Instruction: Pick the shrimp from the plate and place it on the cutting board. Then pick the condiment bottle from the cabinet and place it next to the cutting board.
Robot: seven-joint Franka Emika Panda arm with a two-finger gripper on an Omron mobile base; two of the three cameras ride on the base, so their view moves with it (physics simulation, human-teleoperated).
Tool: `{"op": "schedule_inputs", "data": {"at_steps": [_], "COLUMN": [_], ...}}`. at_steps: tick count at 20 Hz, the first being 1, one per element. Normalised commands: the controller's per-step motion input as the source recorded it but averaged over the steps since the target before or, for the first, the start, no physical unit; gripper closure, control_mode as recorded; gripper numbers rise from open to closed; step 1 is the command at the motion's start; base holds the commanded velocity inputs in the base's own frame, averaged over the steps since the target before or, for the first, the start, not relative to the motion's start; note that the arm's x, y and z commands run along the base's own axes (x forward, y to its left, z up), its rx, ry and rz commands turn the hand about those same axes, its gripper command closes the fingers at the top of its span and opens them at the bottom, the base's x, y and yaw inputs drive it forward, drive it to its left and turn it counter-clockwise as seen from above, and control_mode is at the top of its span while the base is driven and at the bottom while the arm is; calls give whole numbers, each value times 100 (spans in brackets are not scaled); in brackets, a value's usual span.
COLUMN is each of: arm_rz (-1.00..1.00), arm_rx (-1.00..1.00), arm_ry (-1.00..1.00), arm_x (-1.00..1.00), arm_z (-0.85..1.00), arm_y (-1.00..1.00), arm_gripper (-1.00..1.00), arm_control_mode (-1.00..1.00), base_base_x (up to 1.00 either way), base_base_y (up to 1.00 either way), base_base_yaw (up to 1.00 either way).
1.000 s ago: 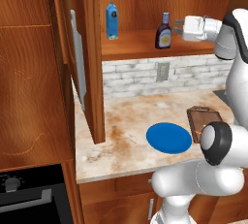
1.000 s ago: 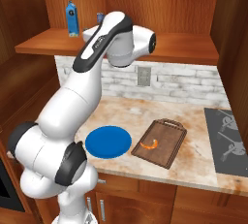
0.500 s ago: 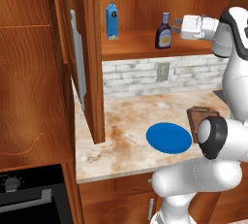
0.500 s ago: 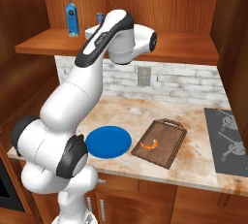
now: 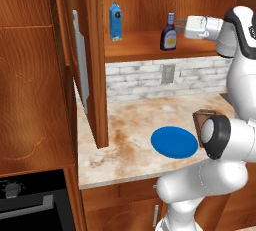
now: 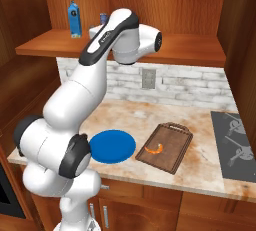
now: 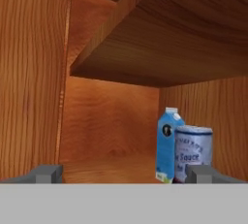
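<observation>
Left base view: the gripper (image 5: 181,25) reaches into the open cabinet (image 5: 150,5) at shelf height, its tips just at 3 o'clock of the condiment bottle (image 5: 168,32), which stands upright on the shelf (image 5: 145,45). A blue carton (image 5: 115,21) stands well apart at 9 o'clock of the bottle. Below, the blue plate (image 5: 174,142) lies bare on the worktop (image 5: 130,125), and a corner of the cutting board (image 5: 202,121) peeps out behind the arm's elbow.

Right base view: the shrimp (image 6: 154,148) lies on the cutting board (image 6: 167,147), which sits just at 3 o'clock of the plate (image 6: 113,146), so the first half of the task looks done. The carton (image 6: 74,19) stands on the shelf at 9 o'clock of the arm's wrist; only the bottle's pale cap (image 6: 103,17) peeks over the arm.

Hand view: the gripper (image 7: 127,173) is spread wide and holds nothing. The bottle (image 7: 193,153) sits at the 3 o'clock fingertip (image 7: 199,173), not between the two, with the carton (image 7: 168,144) just behind it.

Risk, as I judge it: the bottle is off-centre. If the hand pushes on along this line, that fingertip may shove the bottle into the carton or tip it; closing here would catch air or merely clip its side.
</observation>
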Motion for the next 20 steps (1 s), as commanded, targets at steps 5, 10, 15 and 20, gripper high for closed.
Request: {"op": "schedule_inputs", "data": {"at_steps": [5,10,15,20], "arm_rz": [0,0,0,0], "arm_rx": [3,2,0,0], "arm_ry": [2,1,0,0], "arm_x": [12,12,13,11], "arm_z": [0,0,0,0], "arm_y": [0,0,0,-2], "arm_gripper": [-100,-100,-100,-100], "arm_control_mode": [-100,-100,-100,-100], "base_base_x": [0,0,0,0], "base_base_y": [0,0,0,0], "base_base_yaw": [0,0,0,0]}}
